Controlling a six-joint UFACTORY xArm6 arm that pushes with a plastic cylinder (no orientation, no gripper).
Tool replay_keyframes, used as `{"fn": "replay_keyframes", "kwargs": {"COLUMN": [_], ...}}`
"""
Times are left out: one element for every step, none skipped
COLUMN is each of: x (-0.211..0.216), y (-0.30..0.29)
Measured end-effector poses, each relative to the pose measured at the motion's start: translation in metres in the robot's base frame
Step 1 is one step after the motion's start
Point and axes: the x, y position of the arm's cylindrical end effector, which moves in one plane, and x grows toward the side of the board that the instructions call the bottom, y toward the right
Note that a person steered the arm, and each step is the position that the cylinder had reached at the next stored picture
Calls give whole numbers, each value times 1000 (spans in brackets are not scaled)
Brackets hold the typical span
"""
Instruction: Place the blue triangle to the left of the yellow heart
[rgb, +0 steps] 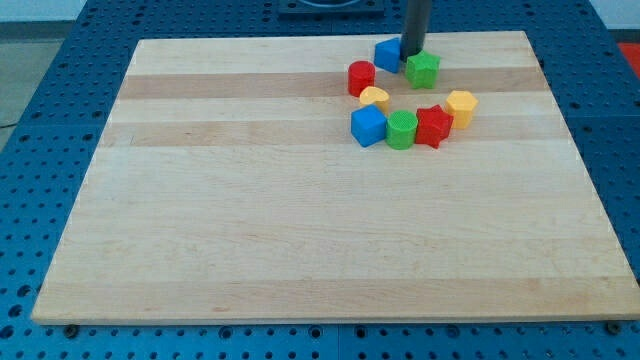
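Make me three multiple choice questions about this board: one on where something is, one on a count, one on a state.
1. Where is my tip?
A. between the blue triangle and the green block
B. at the view's bottom left
C. beside the yellow hexagon

2. How many red blocks?
A. one
B. two
C. four

3. The yellow heart is:
A. off the board
B. stacked on another block
C. flat on the board

Answers: 1 A, the rod ends between them. 2 B, two red show. 3 C, it lies on wood.
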Motion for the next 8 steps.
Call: {"fn": "replay_keyframes", "kwargs": {"x": [0, -5, -55, -53, -27, 4, 28, 51], "y": [-43, -56, -56, -89, -91, -91, -98, -99]}}
